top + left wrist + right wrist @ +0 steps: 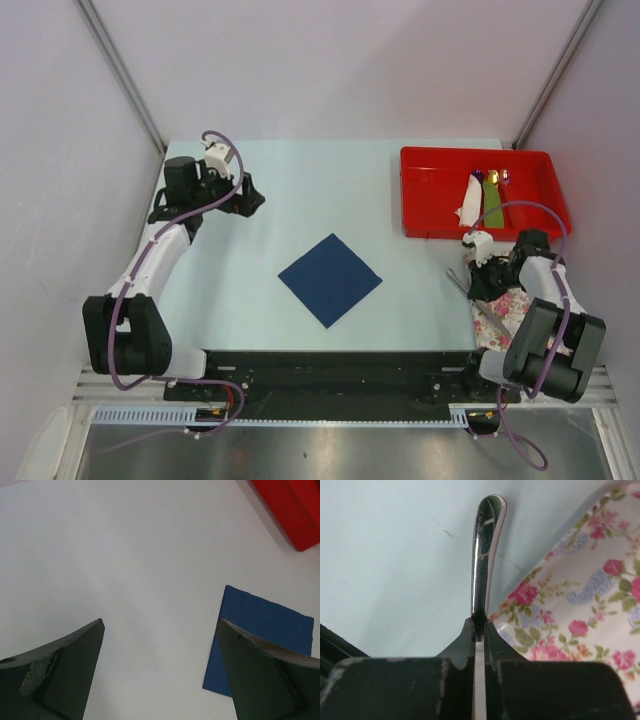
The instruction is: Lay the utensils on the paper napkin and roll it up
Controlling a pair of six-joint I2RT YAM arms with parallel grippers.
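Slim polished grey metal utensil [487, 555], seen edge-on, is clenched between the right jaws, which are closed tight on its shaft. Its rounded end projects ahead of the jaw tips over the pale blue-green surface [395, 555]. Whether it is lifted clear of the surface cannot be told. The edge-on grasp probably gives a firm hold for carrying.

Just right of these jaws lies a white cloth printed with pink flowers [580, 610]. A red plastic tray [480, 152] sits beyond them.

The thin dark navy-blue paper napkin [330, 279] lies flat and bare, well apart to the left of the right jaws, between the two arms. One corner points toward the arm bases. No utensil rests on it yet, so placing appears to be the step in hand.

The left jaws are spread wide and hold nothing, with a napkin corner [260, 640] ahead and to their right. They seem to be parked aside, leaving the napkin open to the right arm.
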